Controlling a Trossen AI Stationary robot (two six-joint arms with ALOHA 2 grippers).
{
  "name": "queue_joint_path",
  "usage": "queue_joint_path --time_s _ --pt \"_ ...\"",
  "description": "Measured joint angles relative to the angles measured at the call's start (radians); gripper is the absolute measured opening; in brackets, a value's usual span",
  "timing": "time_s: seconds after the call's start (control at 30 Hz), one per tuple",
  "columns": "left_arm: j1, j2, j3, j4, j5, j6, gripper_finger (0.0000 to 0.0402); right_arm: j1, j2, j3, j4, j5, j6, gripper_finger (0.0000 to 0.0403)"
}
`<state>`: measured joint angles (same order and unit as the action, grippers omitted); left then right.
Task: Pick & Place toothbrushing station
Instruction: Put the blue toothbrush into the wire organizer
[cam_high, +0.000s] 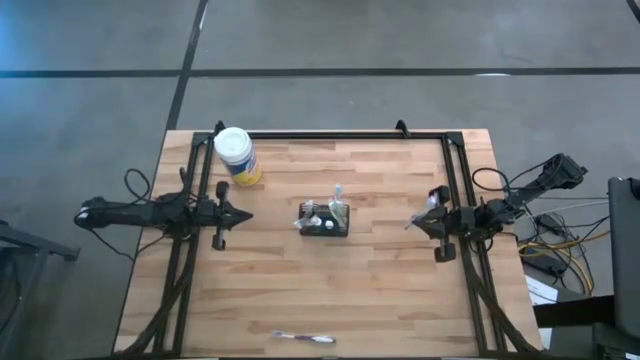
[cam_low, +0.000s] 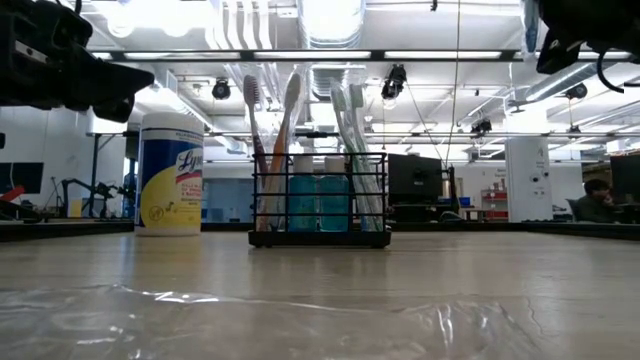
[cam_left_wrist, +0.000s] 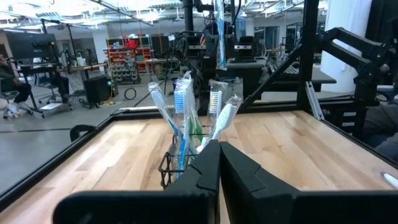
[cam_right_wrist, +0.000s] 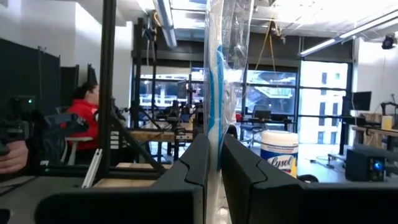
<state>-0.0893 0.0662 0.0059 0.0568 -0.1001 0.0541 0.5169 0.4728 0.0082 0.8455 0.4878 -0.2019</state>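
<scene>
Toothbrushing station (cam_high: 327, 220) sits near the middle of my table, a small black wire-mesh caddy (cam_low: 320, 205) with its long axis running across the table from the left arm's side toward the right arm's. In my low view it stands upright and flat on the boards, thin rectangular wire bars around two teal containers (cam_low: 320, 203), with several wrapped toothbrushes (cam_low: 281, 140) standing head-up and leaning a little outward.

The tabletop (cam_high: 380, 290) is pale butcher-block wood in strips, framed by black metal rails. A round yellow wipes tub (cam_high: 238, 155) with a white lid stands at the far left corner, well apart from the caddy. One loose toothbrush (cam_high: 303, 338) lies flat at the near edge.

My left gripper (cam_high: 240, 214) hovers left of the caddy, pointing at it; its dark fingers (cam_left_wrist: 202, 177) are pressed together, holding nothing. My right gripper (cam_high: 425, 220) hangs to the right of the caddy, clear of it, its fingers (cam_right_wrist: 200, 163) clamped on a toothbrush in clear plastic wrap (cam_right_wrist: 219, 81), which stands upright between them with a blue-and-white handle showing through
</scene>
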Motion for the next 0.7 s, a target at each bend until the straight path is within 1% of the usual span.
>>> queue_joint_path --time_s 0.1,0.2,0.43,0.6,0.7 --pt "0.000 0.000 0.000 0.003 0.000 0.005 0.0012 0.000 0.001 0.000 -0.002 -0.010 -0.006 0.0020" --pt "0.000 0.000 0.000 0.003 0.000 0.012 0.0012 0.000 0.002 0.000 -0.005 -0.043 -0.023 0.0020" --pt "0.000 0.000 0.000 0.004 -0.008 0.054 0.0012 0.000 0.000 0.000 -0.006 -0.045 -0.035 0.0020" --pt "0.000 0.000 0.000 0.004 -0.035 0.003 0.0012 0.000 0.001 0.000 -0.022 -0.044 -0.047 0.0020" --pt "0.000 0.000 0.000 0.004 -0.044 -0.004 0.0012 -0.003 0.001 0.000 0.010 -0.043 -0.083 0.0020"
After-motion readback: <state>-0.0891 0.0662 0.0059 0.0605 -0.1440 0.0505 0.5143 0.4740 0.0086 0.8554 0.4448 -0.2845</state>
